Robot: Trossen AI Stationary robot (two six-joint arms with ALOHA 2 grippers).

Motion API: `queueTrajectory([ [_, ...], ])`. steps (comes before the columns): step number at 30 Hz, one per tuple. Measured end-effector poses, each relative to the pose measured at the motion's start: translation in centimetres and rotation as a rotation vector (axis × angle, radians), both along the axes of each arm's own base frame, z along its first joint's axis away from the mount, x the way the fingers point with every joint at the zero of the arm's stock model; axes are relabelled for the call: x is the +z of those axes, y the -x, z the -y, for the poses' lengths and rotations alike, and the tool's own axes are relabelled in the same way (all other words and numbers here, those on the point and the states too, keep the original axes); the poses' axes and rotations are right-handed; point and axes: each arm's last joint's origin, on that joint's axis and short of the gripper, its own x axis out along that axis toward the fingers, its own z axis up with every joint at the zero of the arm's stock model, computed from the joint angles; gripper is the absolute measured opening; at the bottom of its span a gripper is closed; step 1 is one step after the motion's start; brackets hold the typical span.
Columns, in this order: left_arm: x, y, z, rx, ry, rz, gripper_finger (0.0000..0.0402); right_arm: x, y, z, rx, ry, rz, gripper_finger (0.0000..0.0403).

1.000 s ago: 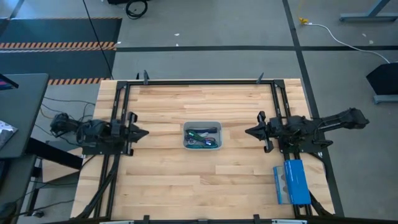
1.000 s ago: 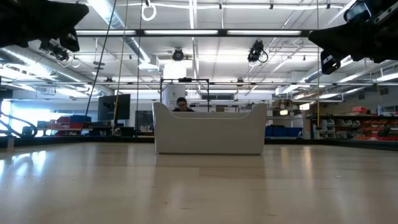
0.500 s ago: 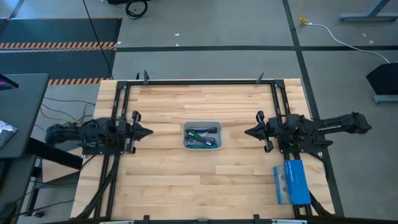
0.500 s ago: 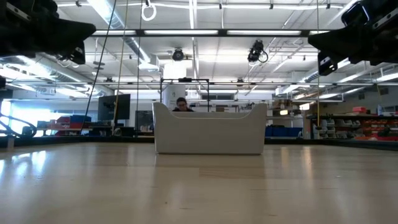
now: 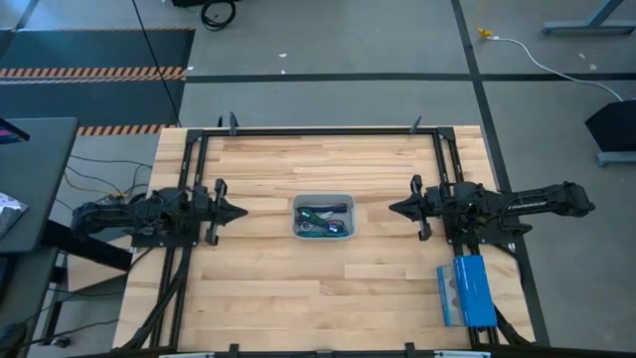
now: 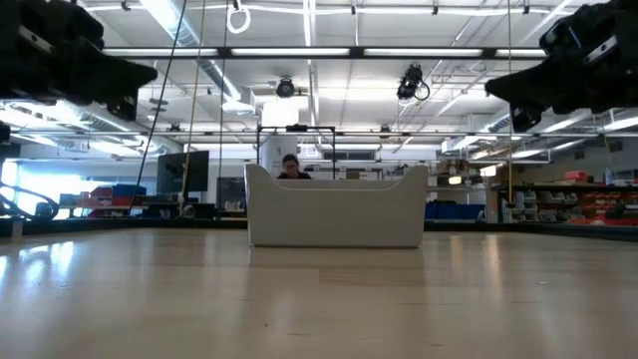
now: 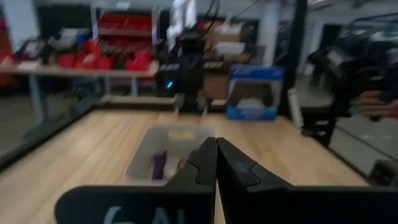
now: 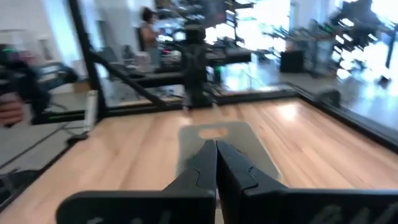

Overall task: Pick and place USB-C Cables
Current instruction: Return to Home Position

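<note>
A small grey-white bin [image 5: 323, 217] sits at the middle of the wooden table and holds several short folded USB-C cables [image 5: 320, 221] in green, teal, purple and magenta. In the low view the bin [image 6: 337, 207] hides them behind its wall. My left gripper [image 5: 241, 212] hovers above the table to the bin's left, fingers shut and pointing at it. My right gripper [image 5: 393, 210] hovers to the bin's right, also shut and pointing at it. Each wrist view shows shut fingers [image 7: 216, 163] [image 8: 216, 163] with the bin [image 7: 163, 154] [image 8: 221, 146] ahead.
A blue box [image 5: 465, 290] lies near the table's near right corner. A black metal frame [image 5: 318, 130] runs along the far edge and both sides of the table. Bare wood lies between each gripper and the bin. A person [image 6: 290, 168] shows in the room behind.
My left gripper has moved toward the bin, away from the table's left edge, as its arm stretched out. My right gripper has edged slightly toward the bin. Both stayed shut. The bin and cables have not moved.
</note>
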Motion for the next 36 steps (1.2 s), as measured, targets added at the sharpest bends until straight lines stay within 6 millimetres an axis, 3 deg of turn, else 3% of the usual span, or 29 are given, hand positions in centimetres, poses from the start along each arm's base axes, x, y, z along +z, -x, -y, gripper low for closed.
queueTrajectory([
  [36,-0.14,-0.02,-0.15,0.047,0.041,-0.011,0.0025,-0.28,0.0,0.14,-0.048,-0.058,-0.028,0.0012],
])
